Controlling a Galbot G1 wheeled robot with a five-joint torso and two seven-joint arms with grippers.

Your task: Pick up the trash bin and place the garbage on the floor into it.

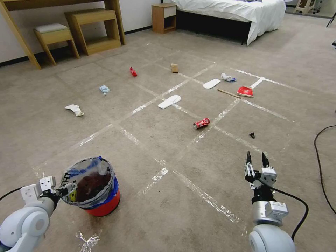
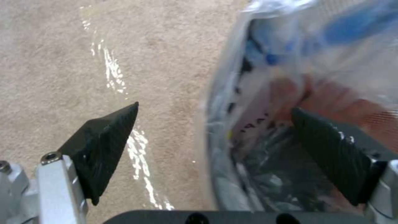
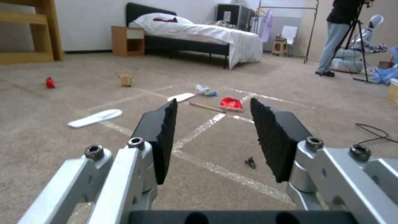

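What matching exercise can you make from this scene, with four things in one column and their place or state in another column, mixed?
Things:
1. trash bin
2. crushed soda can
3. left end effector
4. right end effector

Places or states:
A. open, holding nothing, above the carpet
B. lying on its side beside a tape strip
C. standing upright on the carpet, lined with a plastic bag
D. open, one finger inside the bin and one outside its rim

Pairs: 1-C, 2-B, 3-D, 4-A
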